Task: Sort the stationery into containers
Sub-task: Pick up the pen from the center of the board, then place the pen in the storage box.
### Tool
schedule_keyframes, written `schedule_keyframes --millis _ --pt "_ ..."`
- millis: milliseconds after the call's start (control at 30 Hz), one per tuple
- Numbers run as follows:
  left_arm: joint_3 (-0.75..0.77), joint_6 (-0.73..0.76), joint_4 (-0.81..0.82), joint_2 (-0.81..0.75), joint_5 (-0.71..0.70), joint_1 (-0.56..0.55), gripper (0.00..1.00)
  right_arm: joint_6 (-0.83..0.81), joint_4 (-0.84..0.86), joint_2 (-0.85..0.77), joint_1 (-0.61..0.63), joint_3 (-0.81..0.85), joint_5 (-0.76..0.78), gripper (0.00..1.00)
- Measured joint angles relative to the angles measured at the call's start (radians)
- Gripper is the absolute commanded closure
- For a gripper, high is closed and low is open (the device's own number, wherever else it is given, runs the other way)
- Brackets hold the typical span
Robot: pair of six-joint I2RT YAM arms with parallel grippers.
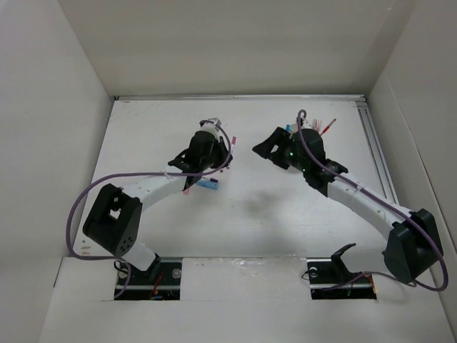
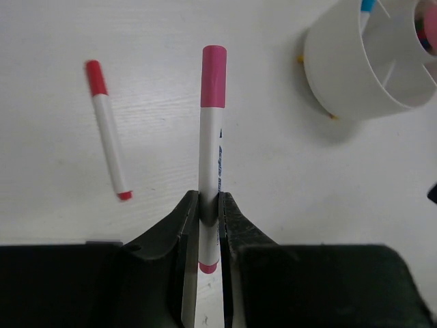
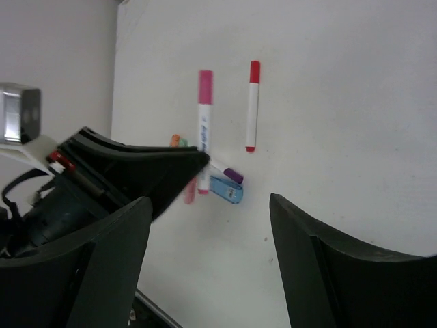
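Observation:
My left gripper [image 2: 210,201] is shut on the lower end of a white marker with a pink cap [image 2: 212,130]; the marker points away from the wrist over the table. A white marker with a red cap [image 2: 108,130] lies to its left. The round white tub with dividers [image 2: 369,65] stands ahead to the right. In the right wrist view my right gripper [image 3: 208,232] is open and empty above bare table. It faces the pink-capped marker [image 3: 204,116], the red-capped marker [image 3: 252,106], a blue piece [image 3: 226,189] and a purple-capped marker [image 3: 231,175].
In the top view the left gripper [image 1: 218,158] and right gripper [image 1: 265,150] are close together mid-table. A blue piece [image 1: 209,185] lies by the left wrist. Red pens [image 1: 327,127] stick up behind the right wrist, which hides the tub. White walls enclose the table.

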Motion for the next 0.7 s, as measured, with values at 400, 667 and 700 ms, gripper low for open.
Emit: schedule_keyframes --millis 400,667,700 --pt "-0.132 0.0 0.183 -0.02 0.286 -0.011 1.0 -0.007 0.059 0.229 -0.008 0.089 -0.095 0.25" --pt "-0.157 0.0 0.266 -0.053 0.369 -0.011 1.0 -0.005 0.066 0.303 -0.013 0.137 -0.129 0.39" --pt "-0.162 0.0 0.272 -0.053 0.377 -0.011 1.0 -0.003 0.066 0.31 -0.014 0.138 -0.133 0.44"
